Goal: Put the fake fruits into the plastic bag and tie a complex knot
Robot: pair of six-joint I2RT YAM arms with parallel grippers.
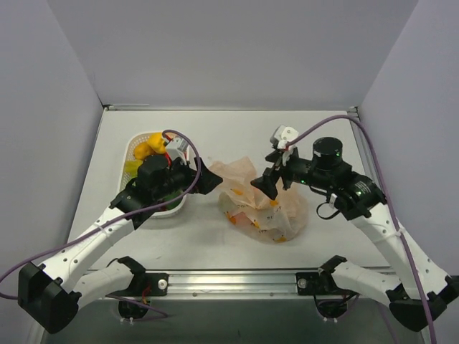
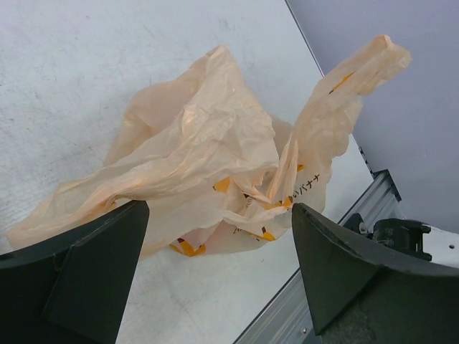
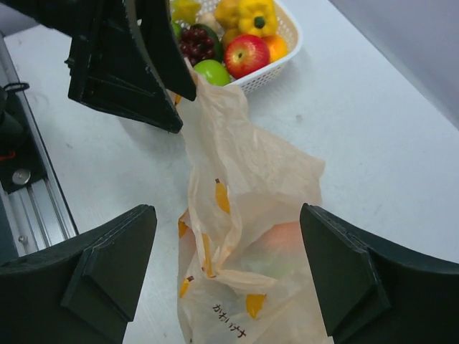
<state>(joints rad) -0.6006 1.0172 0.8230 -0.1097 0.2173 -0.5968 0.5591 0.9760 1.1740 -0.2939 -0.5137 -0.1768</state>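
Note:
The plastic bag [image 1: 264, 208], pale orange with banana prints, lies crumpled at the table's middle. One handle loop [image 2: 358, 79] stands up. A reddish and green fruit [image 3: 287, 244] shows through the film. My left gripper [image 1: 209, 176] is open at the bag's left edge; in the left wrist view the gripper [image 2: 219, 265] has the bag [image 2: 208, 150] just beyond its jaws. My right gripper [image 1: 264, 185] is open above the bag, which lies between its jaws [image 3: 229, 276]. Several fake fruits sit in the white basket [image 3: 283, 61]: a red apple [image 3: 246, 54], a green apple [image 3: 213, 72], purple grapes [image 3: 197, 44].
The white lattice basket [image 1: 135, 147] stands at the left, partly under my left arm. Grey walls close in the table on three sides. A metal rail [image 1: 237, 278] runs along the near edge.

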